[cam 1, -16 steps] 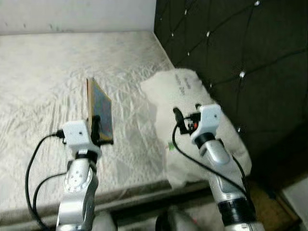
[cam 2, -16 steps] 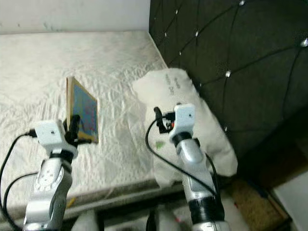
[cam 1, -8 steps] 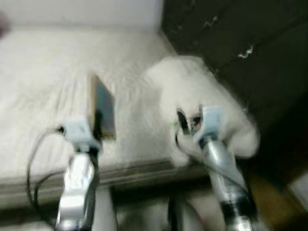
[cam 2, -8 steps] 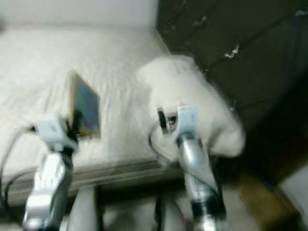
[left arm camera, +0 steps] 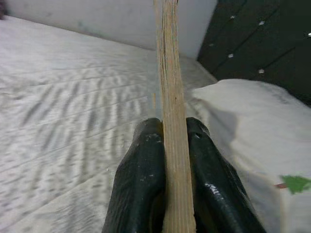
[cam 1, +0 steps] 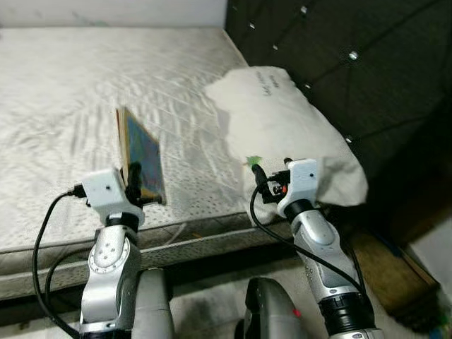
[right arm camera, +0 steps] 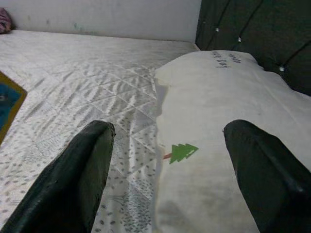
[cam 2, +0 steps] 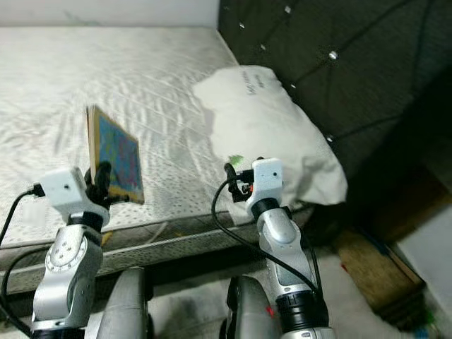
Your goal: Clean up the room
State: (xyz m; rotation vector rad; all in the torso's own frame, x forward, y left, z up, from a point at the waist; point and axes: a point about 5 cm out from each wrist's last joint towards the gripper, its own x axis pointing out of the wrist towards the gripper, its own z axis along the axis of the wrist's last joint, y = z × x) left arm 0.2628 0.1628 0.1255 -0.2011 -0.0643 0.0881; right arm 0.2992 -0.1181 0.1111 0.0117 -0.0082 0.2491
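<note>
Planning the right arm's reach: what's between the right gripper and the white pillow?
Nothing. Right wrist view shows the open right gripper facing the white pillow directly, quilted mattress alongside.

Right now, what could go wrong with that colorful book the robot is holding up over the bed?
The left tool pinches only the bottom edge of the thin book, which stands tall above it, so it could tip or slip out onto the mattress. The right tool is open close to the white pillow and might bump it.
</note>
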